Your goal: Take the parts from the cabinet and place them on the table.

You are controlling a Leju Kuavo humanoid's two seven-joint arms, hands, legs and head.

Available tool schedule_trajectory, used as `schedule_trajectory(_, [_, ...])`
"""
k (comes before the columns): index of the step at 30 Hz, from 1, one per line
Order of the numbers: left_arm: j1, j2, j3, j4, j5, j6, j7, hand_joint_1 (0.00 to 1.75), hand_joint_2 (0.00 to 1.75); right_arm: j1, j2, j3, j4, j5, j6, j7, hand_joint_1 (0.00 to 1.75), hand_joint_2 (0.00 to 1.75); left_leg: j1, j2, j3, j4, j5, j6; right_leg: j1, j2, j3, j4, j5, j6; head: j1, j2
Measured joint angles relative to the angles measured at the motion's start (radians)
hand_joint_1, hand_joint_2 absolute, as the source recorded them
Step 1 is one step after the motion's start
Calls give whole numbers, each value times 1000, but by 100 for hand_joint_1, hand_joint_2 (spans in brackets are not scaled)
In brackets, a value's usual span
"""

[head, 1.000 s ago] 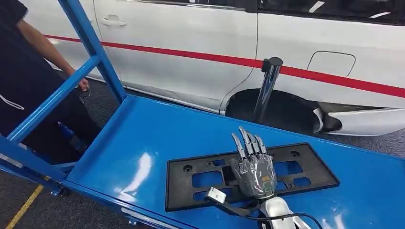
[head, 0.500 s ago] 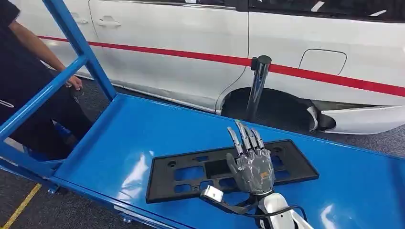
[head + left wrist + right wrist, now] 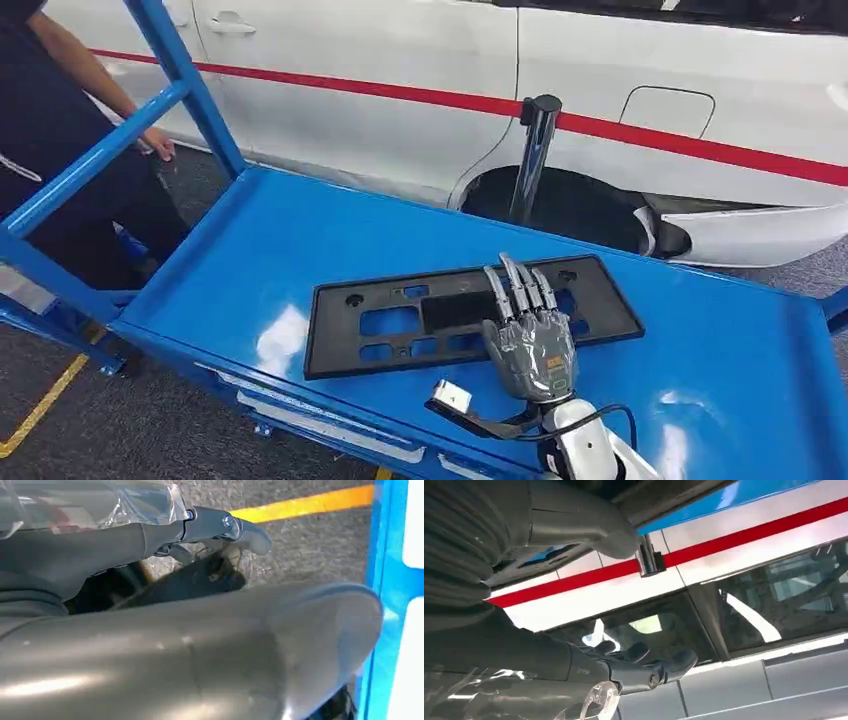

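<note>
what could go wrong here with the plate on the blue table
1. The right hand hovers flat over the black plate; pulling back, its fingers could catch a cutout and drag the plate.
2. The plate's near left corner lies close to the table front edge, so a nudge that way may tip it off.
3. A person stands by the table's left frame with a hand hanging behind it; a swinging arm or moving robot could reach them.

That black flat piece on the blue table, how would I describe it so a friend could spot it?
Find the big blue table beside the white car. Near its middle lies a long black plastic frame, flat, with rectangular cut-outs. The robot's hand hovers over its right part.
</note>
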Motion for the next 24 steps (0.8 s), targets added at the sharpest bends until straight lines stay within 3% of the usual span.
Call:
schedule_trajectory(2, [9,0,0,0,0,0,0,0,0,3,0,0,1,0,0,0,0,175,-11,-1,-14,0,17,9,-9,-3,0,-18,27,18,0,0])
schedule_trajectory(3, [11,0,0,0,0,-1,0,0,0,3,-2,0,2,0,0,0,0,175,1,2,-23,-5,35,19,-17,-2,-9,-15,17,21,0,0])
schedule_trajectory(4, [12,-1,0,0,0,-1,0,0,0,5,-3,0,3,0,0,0,0,175,-5,4,-34,-5,47,26,-16,-1,-27,19,-42,18,0,0])
schedule_trajectory(5, [12,0,0,0,0,0,0,0,0,5,-3,0,3,0,0,0,0,175,-7,6,-45,-3,59,38,-15,-1,-48,85,-110,18,1,0])
schedule_trajectory(6, [13,-1,0,0,0,-1,0,0,0,9,-5,0,4,0,0,0,0,175,-11,7,-59,-3,71,41,-14,0,-73,183,-172,20,0,0])
schedule_trajectory(7, [14,-1,0,0,0,-1,0,0,0,11,-7,0,4,0,0,0,0,175,-14,7,-71,-3,80,43,-11,1,-90,258,-201,23,1,0])
schedule_trajectory(8, [16,-2,0,0,0,-2,0,0,0,14,-8,0,5,0,0,0,0,175,-16,7,-83,0,89,42,-9,1,-97,314,-205,24,1,0])
schedule_trajectory(9, [17,-2,0,0,0,-2,0,0,0,16,-8,0,6,0,0,0,0,175,-18,7,-94,1,95,41,-9,1,-83,319,-190,23,1,0])
schedule_trajectory(10, [18,-2,0,0,0,-2,0,0,0,16,-8,0,7,0,0,0,0,175,-18,7,-103,5,100,39,-9,1,-45,283,-163,23,1,0])
schedule_trajectory(12, [17,-2,0,0,0,-2,0,0,0,15,-8,0,8,0,0,0,0,175,-16,6,-118,15,102,33,-12,-1,89,102,-119,24,1,0])
schedule_trajectory(13, [17,-2,0,0,0,-2,-1,0,0,14,-8,0,8,-1,0,0,0,175,-17,7,-121,21,102,27,-12,0,138,19,-157,22,1,0])
schedule_trajectory(14, [16,-2,0,0,0,-2,-3,0,0,14,-8,0,8,-3,-1,0,0,175,-22,6,-129,26,101,20,-5,6,145,19,-146,7,0,0])
schedule_trajectory(16, [14,-2,0,0,0,-3,-6,0,0,14,-8,0,9,-5,-3,-1,0,175,-26,6,-132,32,104,9,-5,7,134,16,-157,-9,-2,0])
schedule_trajectory(17, [14,0,0,0,0,-3,-6,0,0,15,-8,0,9,-5,-3,-3,0,175,-22,6,-136,33,99,8,-7,6,133,13,-156,-10,-1,0])
schedule_trajectory(18, [16,0,0,0,0,-3,-6,0,0,15,-8,0,9,-3,-4,-5,0,175,-22,6,-135,33,91,25,-6,5,132,13,-155,-10,-2,0])
schedule_trajectory(20, [17,0,0,0,0,-5,-6,0,0,15,-9,0,10,2,-4,-8,0,175,-22,6,-135,30,107,60,-3,5,131,14,-151,-18,-2,0])
schedule_trajectory(21, [17,0,0,0,0,-5,-6,0,0,15,-9,2,10,3,-3,-8,0,175,-22,6,-136,29,109,69,-2,5,130,14,-149,-22,-2,0])
schedule_trajectory(24, [17,0,0,0,0,-6,-7,0,0,15,-9,3,10,11,-3,-10,0,175,-21,6,-136,26,115,80,2,5,128,14,-146,-28,-2,0])
